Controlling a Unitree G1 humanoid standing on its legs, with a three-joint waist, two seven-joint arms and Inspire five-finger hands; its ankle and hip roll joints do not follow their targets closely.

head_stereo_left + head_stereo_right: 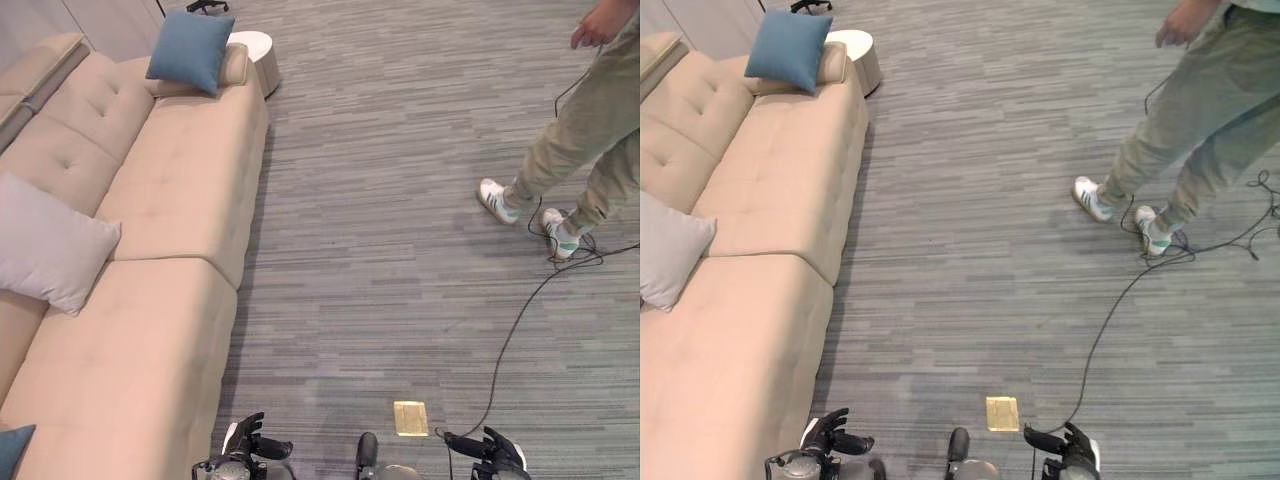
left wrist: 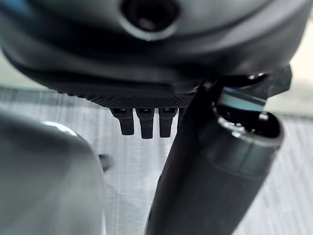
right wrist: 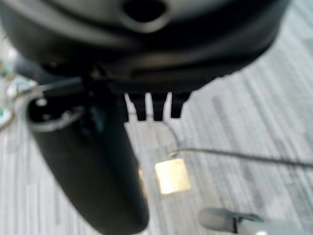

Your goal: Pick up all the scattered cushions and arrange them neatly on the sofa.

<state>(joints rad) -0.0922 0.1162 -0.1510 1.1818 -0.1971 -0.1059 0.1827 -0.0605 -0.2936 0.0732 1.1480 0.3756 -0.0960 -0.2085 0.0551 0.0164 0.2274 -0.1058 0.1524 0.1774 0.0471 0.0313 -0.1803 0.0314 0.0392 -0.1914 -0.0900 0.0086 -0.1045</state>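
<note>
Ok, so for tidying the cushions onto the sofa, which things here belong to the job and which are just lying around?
Part of the job:
- sofa
- blue cushion at the sofa's far end
- grey cushion against its backrest
- second blue cushion, just a corner showing
- left hand and right hand, both empty

Just lying about:
- brass floor plate
- round white side table
- person standing on the carpet

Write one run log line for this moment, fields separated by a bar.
left hand: open, empty | right hand: open, empty | square blue cushion: against beige sofa armrest | grey cushion: against backrest | person: standing on carpet
</note>
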